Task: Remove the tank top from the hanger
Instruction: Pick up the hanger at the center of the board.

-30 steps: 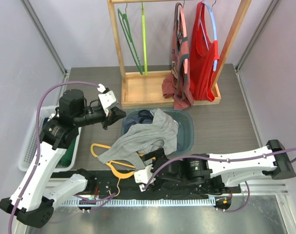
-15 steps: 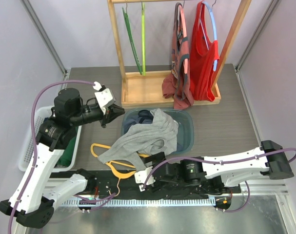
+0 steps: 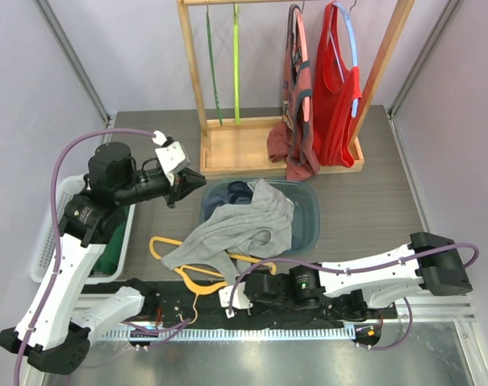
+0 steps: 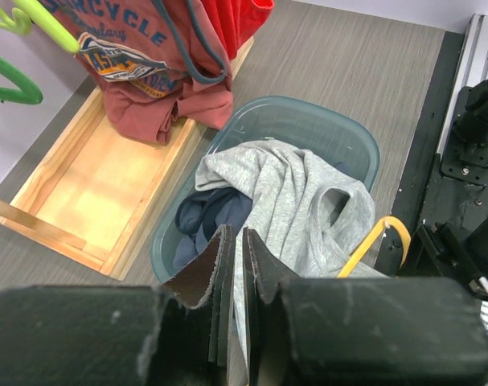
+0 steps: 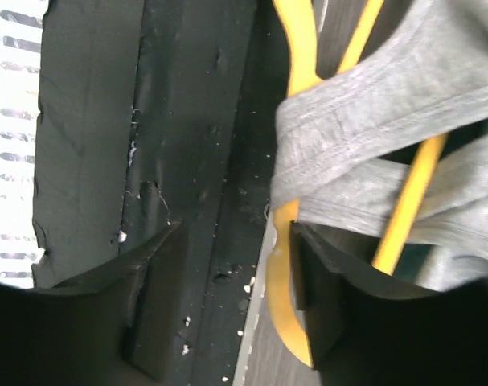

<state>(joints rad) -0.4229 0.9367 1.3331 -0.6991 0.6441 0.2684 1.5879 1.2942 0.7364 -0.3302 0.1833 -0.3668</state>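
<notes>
A grey tank top (image 3: 237,223) lies crumpled half in, half out of a teal bin (image 3: 311,211) at the middle of the table (image 3: 372,201). Its lower part spills over the bin's near rim towards the arms. A yellow hanger (image 3: 165,241) is threaded through the fabric, with its ends sticking out on the near left side. Dark blue clothes (image 4: 211,217) sit in the bin under the top.

The right gripper (image 5: 235,281) is low at the near edge, over a black mat (image 5: 107,121). Its jaws are spread wide and grip nothing. A yellow hanger arm, wrapped by a grey strap, lies in the gap close against one finger.

The left gripper (image 4: 234,265) hangs above the bin's left side. Its jaws are pressed almost together and have hold of nothing.

Behind the bin stands a wooden rack (image 3: 227,149) with red garments (image 3: 336,96) and green hangers (image 3: 212,64). A white basket (image 3: 44,241) sits at the left.
</notes>
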